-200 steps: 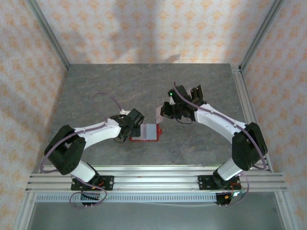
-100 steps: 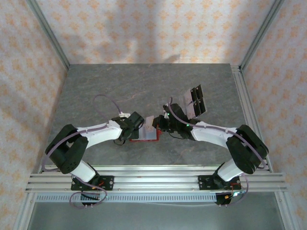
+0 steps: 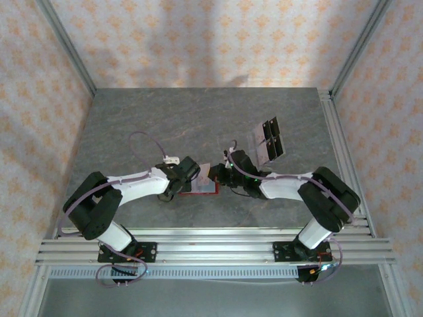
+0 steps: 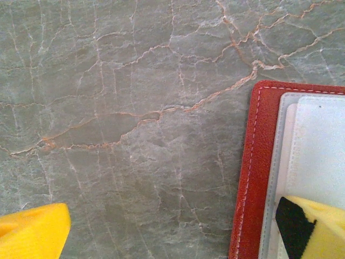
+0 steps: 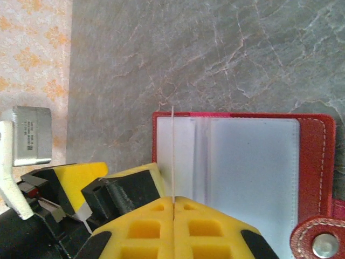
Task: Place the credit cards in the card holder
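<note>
1. Right gripper [image 5: 172,208]: jaws pressed together, pinching 1 credit card [image 5: 172,140] seen edge-on as a thin pale line. 1 second ago it hung raised above the table, clear of the wallet. Half a second ago it was part-way down. Now it sits low at the right edge of the open card holder [image 5: 253,172]. Judgement: carrying is over and insertion is in hand. Whether the card's edge has entered a pocket cannot be told.

2. Table [image 3: 132,125]: grey veined slab, unchanged.

3. Right arm [image 3: 291,185]: now stretched low and nearly flat across the table toward the centre, where earlier it was arched up with its wrist lifted.

4. Left arm [image 3: 132,181]: lying low from the left, much as it was 1 second ago and only a little nearer the wallet.

5. Left gripper [image 4: 172,229]: jaws spread wide, holding nothing. 1 fingertip [image 4: 318,221] rests over the pale lining near the wallet's left edge. Judgement: it pins the wallet open.

6. Card holder: red, opened flat with the grey lining up, at table centre between the 2 grippers, its snap tab toward the right arm.

7. Spare credit cards [image 3: 268,139]: on the table behind the right arm, well apart from the wallet and not yet stowed.
</note>
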You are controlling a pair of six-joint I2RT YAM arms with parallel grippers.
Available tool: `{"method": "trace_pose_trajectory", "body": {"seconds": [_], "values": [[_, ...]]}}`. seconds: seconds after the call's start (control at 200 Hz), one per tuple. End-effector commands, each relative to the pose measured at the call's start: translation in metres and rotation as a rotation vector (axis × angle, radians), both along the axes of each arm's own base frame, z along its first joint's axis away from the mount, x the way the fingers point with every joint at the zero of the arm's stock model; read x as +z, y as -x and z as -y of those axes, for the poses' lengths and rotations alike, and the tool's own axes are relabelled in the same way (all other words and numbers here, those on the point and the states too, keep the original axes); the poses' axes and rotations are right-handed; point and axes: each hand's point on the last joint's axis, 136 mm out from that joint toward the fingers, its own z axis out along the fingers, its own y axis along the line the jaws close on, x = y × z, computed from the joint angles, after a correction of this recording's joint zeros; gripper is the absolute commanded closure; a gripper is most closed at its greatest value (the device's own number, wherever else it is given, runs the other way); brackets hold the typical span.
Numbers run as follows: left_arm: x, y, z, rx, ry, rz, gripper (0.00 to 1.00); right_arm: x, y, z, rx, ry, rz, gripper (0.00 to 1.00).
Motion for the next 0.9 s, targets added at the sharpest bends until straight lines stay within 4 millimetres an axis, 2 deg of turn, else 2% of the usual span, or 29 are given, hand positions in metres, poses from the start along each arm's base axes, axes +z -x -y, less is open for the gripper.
{"method": "trace_pose_trajectory", "body": {"seconds": [0.0, 0.465, 0.896], "values": [[-0.007, 0.014, -0.014, 0.012, -0.067, -0.041, 0.0, 0.007, 0.0, -0.008, 0.013, -0.057, 0.041, 1.0], [-0.012, 0.017, -0.014, 0.012, -0.069, -0.053, 0.0, -0.015, 0.003, -0.006, 0.015, -0.054, 0.031, 1.0], [-0.014, 0.018, -0.015, 0.011, -0.07, -0.054, 0.0, -0.025, 0.003, -0.011, 0.022, -0.074, 0.008, 1.0]]}}
